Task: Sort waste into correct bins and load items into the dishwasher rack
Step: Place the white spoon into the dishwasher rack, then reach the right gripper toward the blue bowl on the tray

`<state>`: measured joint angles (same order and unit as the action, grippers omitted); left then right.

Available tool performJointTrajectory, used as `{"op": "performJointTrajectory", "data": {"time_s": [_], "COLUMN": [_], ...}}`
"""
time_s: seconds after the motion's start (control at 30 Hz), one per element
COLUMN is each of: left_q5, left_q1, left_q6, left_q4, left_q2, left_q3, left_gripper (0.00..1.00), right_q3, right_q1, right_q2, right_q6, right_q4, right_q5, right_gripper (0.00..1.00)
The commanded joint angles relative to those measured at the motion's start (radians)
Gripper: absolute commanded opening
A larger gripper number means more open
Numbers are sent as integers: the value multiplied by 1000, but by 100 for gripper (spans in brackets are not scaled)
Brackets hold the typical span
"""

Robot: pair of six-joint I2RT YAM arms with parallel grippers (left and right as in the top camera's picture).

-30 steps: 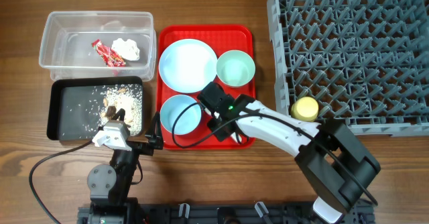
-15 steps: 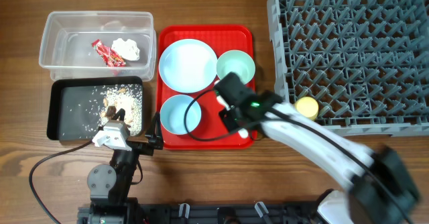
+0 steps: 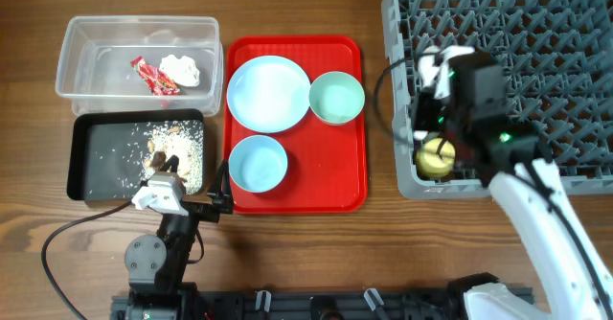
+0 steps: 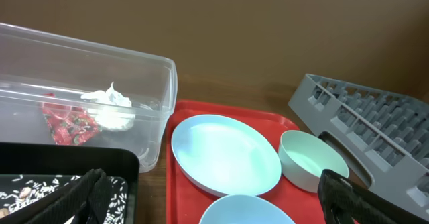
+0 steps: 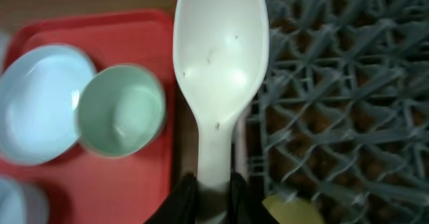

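Spoon [image 5: 220, 70], white plastic, clamped in my right gripper [image 5: 213, 192] above the dishwasher rack's [image 3: 536, 33] left edge; my left gripper [image 4: 211, 204] sits fingers apart.

The spoon [image 5: 221, 63] I hold is smooth white plastic with a dull sheen. At the right of my wrist view the rack [image 5: 335, 103] is matt grey plastic. The red tray [image 3: 330, 181] looks glossy, the table [image 3: 287, 4] is grained wood, the upper-left tub [image 3: 96, 66] clear plastic.
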<state>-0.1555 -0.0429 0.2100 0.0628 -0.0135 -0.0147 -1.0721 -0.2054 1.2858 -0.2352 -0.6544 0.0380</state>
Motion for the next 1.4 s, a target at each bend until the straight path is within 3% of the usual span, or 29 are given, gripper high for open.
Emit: {"op": "performJointTrajectory", "data": {"time_s": [0.0,0.1,0.13,0.2,0.33,0.5,0.63,0.8,1.0,1.23,1.37], "left_q5": [-9,-9,-9,-8,-8,-9,-9,-9,-8,-9,-9], "left_q1": [8,8,8,8,8,8,8,8,8,8,8], "left_q6": [-20,-20,-20,-20,-20,-20,-20,-20,-20,-20,-20], "left_q4": [-3,-3,-3,-3,-3,-3,-3,-3,-3,-3,-3], "left_q2": [11,11,11,11,11,11,11,11,11,11,11], "left_q3": [9,9,9,9,9,9,9,9,9,9,9], "left_gripper": [100,100,100,100,100,100,100,100,100,100,100], "right_q3": [-15,-16,-16,-16,-48,-80,-80,-79,-79,-79,-79], "right_q1": [63,60,48,26,-30,-153,-287,-433,-559,-571,-571], "right_q2": [130,231,248,252,205,85,27,60,244,499,584], "right_q6": [101,131,130,129,99,57,-72,-238,-502,-537,-602], "right_q4": [61,80,72,64,11,-60,-64,-34,29,244,251], "right_q5": [-1,-26,-32,-31,-32,-208,-380,-375,-185,-264,-236], "right_gripper": [18,19,23,50,56,56,57,52,48,36,32]}}
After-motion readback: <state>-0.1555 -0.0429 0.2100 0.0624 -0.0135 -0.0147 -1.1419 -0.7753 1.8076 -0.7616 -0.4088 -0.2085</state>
